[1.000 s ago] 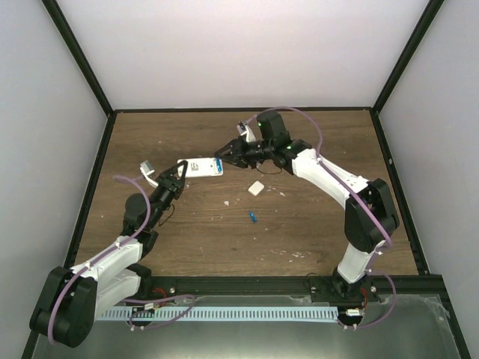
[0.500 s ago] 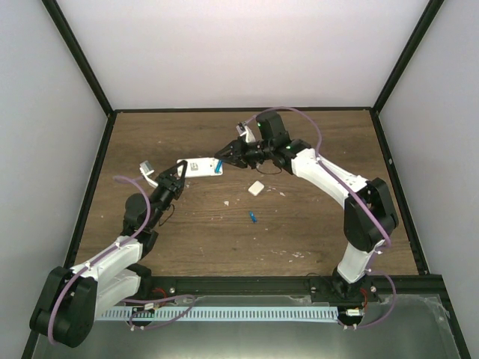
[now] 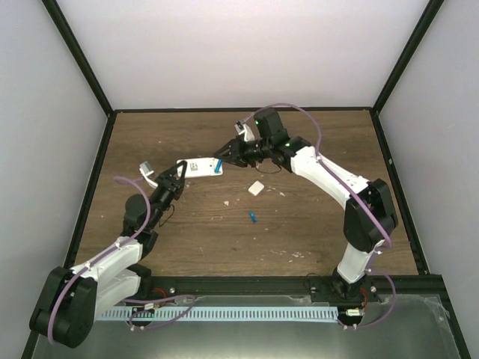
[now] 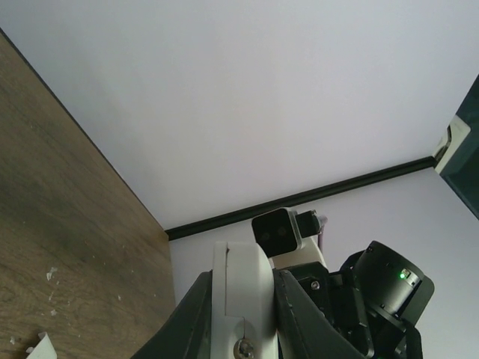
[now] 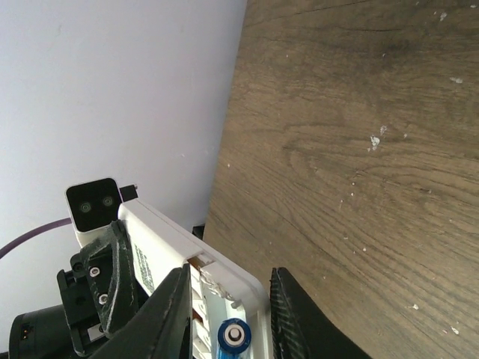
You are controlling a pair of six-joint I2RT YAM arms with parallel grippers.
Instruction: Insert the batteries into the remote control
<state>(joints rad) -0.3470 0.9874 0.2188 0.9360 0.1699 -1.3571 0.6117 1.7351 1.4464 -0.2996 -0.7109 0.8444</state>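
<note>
My left gripper [image 3: 180, 173] is shut on the white remote control [image 3: 200, 167] and holds it above the table, back side up. In the left wrist view the remote [image 4: 241, 295] is clamped between the jaws of that gripper [image 4: 241, 275]. My right gripper [image 3: 227, 155] is at the remote's right end. In the right wrist view its jaws [image 5: 229, 273] stand apart on either side of the remote's open battery bay [image 5: 224, 292]. One blue battery [image 5: 233, 337] lies in the bay and also shows in the top view [image 3: 218, 166]. The second blue battery [image 3: 253, 217] lies on the table.
A small white square cover piece [image 3: 256, 188] lies on the wooden table [image 3: 314, 224] just right of centre. Small white crumbs are scattered near it. Black frame posts and pale walls enclose the table on three sides.
The remote and my right gripper have stayed in place. The battery stays at the remote's right end. The loose battery and the cover have not moved.
</note>
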